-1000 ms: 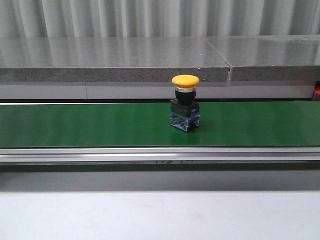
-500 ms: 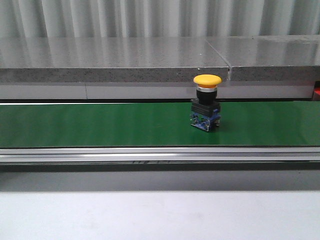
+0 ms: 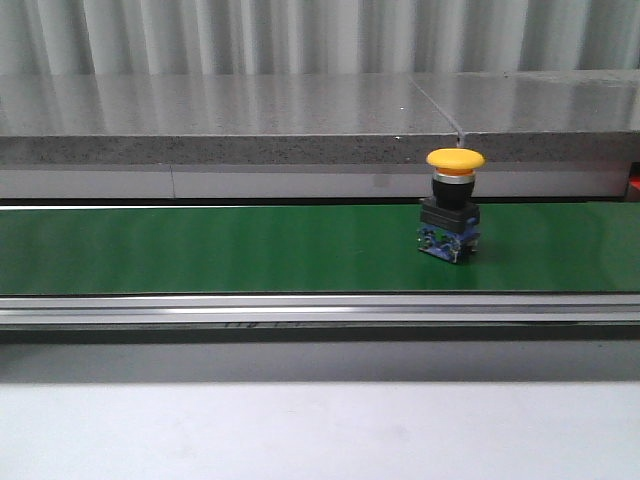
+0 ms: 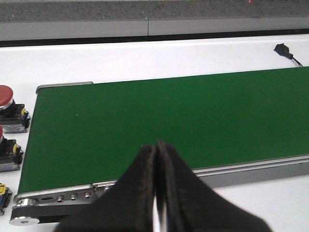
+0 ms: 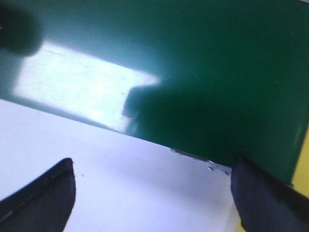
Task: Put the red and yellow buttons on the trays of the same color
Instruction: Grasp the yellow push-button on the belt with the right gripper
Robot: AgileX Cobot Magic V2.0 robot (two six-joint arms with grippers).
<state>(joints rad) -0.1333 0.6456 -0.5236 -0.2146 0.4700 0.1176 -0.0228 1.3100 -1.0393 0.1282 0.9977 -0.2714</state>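
A yellow button (image 3: pixel 452 205), with a mushroom cap, black collar and blue base, stands upright on the green belt (image 3: pixel 200 250), right of centre in the front view. Neither gripper shows in that view. In the left wrist view my left gripper (image 4: pixel 155 147) is shut and empty, hovering over the belt's (image 4: pixel 145 121) near edge. Two red buttons (image 4: pixel 6 96) (image 4: pixel 6 153) stand on the white table beside the belt's end. My right gripper (image 5: pixel 152 169) is open and empty above the white table (image 5: pixel 120 183), by the belt's (image 5: pixel 203 72) edge. No tray is plainly in view.
A grey stone ledge (image 3: pixel 250 120) runs behind the belt. An aluminium rail (image 3: pixel 300 308) borders its front. A small black sensor with a cable (image 4: pixel 284 49) lies on the table beyond the belt. A yellow strip (image 5: pixel 303 164) shows beside the right finger; I cannot tell what it is.
The yellow button has ridden the belt to the right, from about the centre to right of centre, still upright.
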